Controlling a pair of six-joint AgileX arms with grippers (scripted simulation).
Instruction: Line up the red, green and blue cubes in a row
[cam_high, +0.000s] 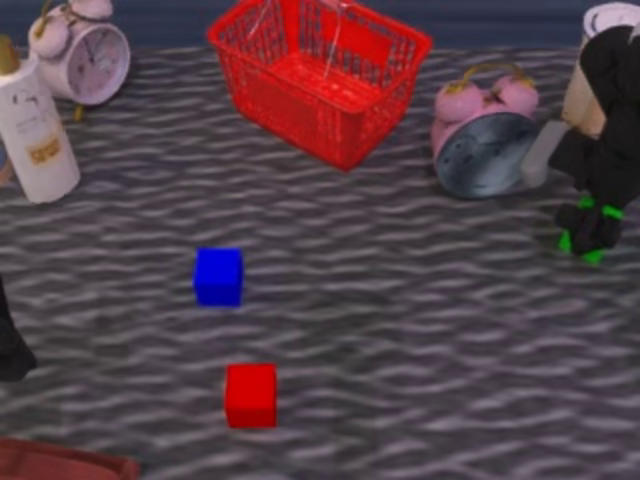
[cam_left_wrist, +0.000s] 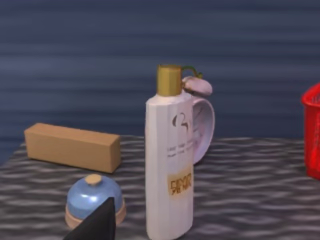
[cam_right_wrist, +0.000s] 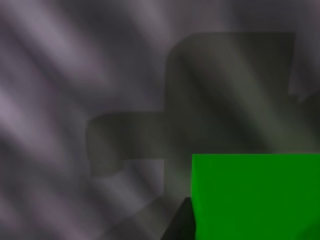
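At the worktop's right edge, the right gripper (cam_high: 588, 232) has its jaws closed around the green cube (cam_high: 590, 232) (apparently lifted). Blue cube (cam_high: 218, 276) and red cube (cam_high: 250, 394) lie left of centre. Next: carry green into line with them. Left arm (cam_high: 12, 345) is parked.

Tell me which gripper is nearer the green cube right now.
Right. The right gripper sits directly on the green cube at the table's right edge; the left arm is parked at the far left edge.

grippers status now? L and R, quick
Left gripper: parked at the table's left edge, holding nothing visible.
Right gripper: at the table's right side, down around the green cube; grip cannot be told.
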